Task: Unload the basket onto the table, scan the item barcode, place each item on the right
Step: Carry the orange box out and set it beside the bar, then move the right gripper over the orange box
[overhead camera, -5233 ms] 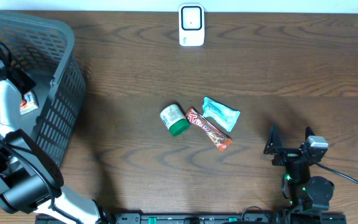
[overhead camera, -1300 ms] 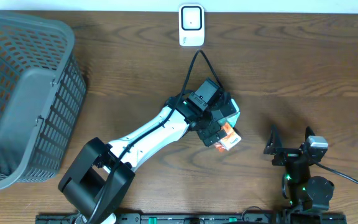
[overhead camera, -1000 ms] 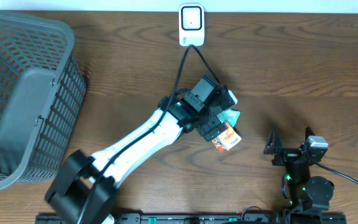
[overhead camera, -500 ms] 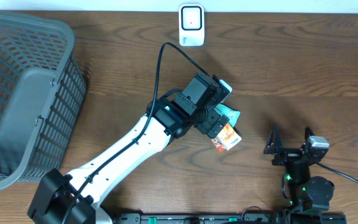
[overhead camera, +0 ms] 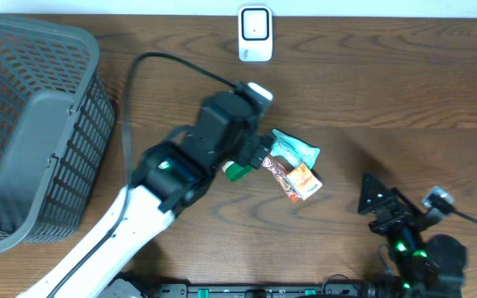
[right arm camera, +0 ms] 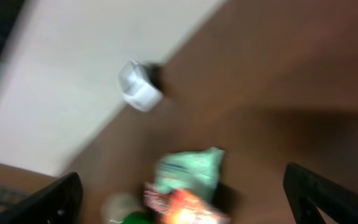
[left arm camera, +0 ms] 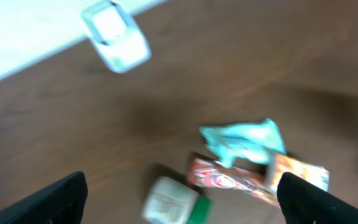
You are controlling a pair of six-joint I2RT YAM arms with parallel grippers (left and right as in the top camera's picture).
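Black-fingered left gripper: jaws spread wide, nothing between them. Change over the last half second: it was low over the pile, right at the candy bar. Now it has drawn back and up toward the basket side, empty. The pick attempt gave no grasp.

Candy bar is on the table, but not as it lay a few seconds back. A small orange-and-white box now lies on its end, and it touches the teal packet. Green-capped bottle sits just beside the bar's other end, half hidden by the left wrist in the overhead view. Which of the four is meant for scanning I cannot say for sure; the small box is the one that was worked on.

Meaning for the task: no item in hand. Scanner stands well apart at the far edge, and no barcode is presented to it. Scan not begun; a fresh grasp looks necessary.

Pose: left arm reaches diagonally from the near left, wrist high above the bottle, its camera looking down on all four items and the scanner. Right gripper is likewise released and empty. Its arm, parked at near right until a moment ago, has swung round toward the items; its view is blurred, so probably in motion. Basket at far left.
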